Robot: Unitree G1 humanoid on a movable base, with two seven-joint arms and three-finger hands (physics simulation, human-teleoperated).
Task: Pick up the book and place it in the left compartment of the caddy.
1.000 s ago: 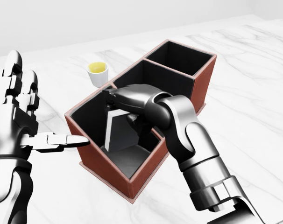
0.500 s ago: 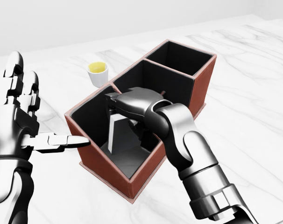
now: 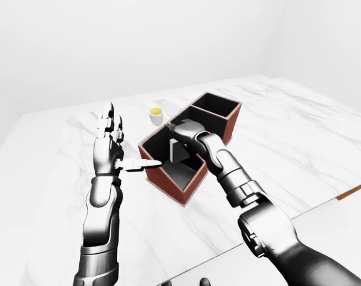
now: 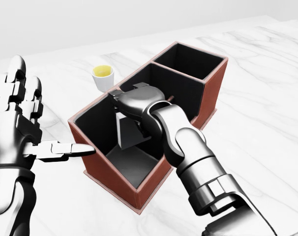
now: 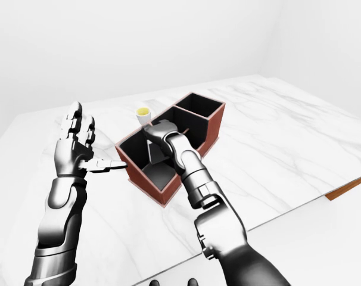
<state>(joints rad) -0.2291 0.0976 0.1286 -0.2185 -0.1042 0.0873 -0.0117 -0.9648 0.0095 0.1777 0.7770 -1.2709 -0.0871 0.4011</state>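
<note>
My right hand (image 4: 134, 101) is reaching down into the left compartment of the caddy (image 4: 102, 169), fingers wrapped over the top edge of the book (image 4: 130, 132). The book's standing upright in there, pale grey, pretty much in the middle of the compartment, bottom edge down near the floor of it, though I can't tell if it's actually touching. My forearm comes in from about 5 o'clock in the head view and crosses over the caddy's near wall.

My left hand (image 4: 21, 123) is over at 9 o'clock, wide open, fingers pointing up and the thumb (image 4: 60, 149) stuck out sideways with its tip right at the caddy's left wall. It's not gripping anything.

There's a small white cup (image 4: 103, 77) with yellow stuff in it at 12 o'clock from the left compartment, just beside the caddy on the marble surface (image 4: 267, 123).
</note>
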